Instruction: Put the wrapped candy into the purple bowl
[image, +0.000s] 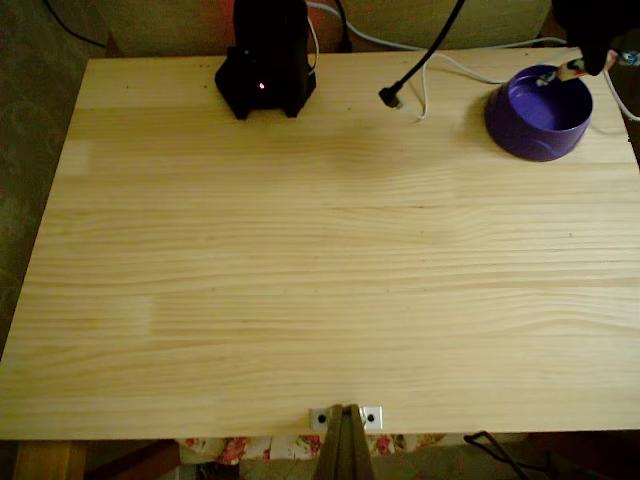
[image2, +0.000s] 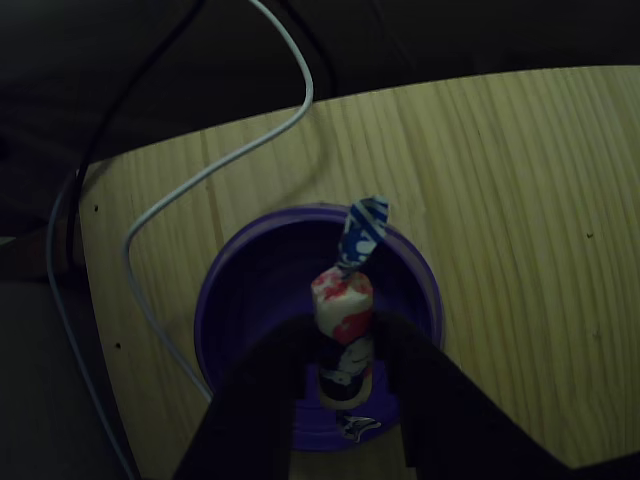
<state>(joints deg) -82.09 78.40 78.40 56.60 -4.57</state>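
Observation:
The purple bowl (image: 540, 112) stands at the table's far right corner in the fixed view. My black gripper (image: 578, 68) hangs over its far rim, shut on the wrapped candy (image: 566, 71). In the other view the candy (image2: 343, 303) sticks up from between my two black fingers (image2: 262, 390), white with red marks and a blue twisted end, directly above the inside of the bowl (image2: 250, 290). My gripper (image2: 345, 355) pinches the candy's lower part; that end is partly hidden.
A black arm base (image: 265, 60) stands at the table's far edge, left of centre. A black cable with a plug (image: 392, 96) and a white cable (image: 450, 65) lie between base and bowl. The white cable (image2: 215, 170) curves behind the bowl. The table's right edge (image: 625, 130) is close.

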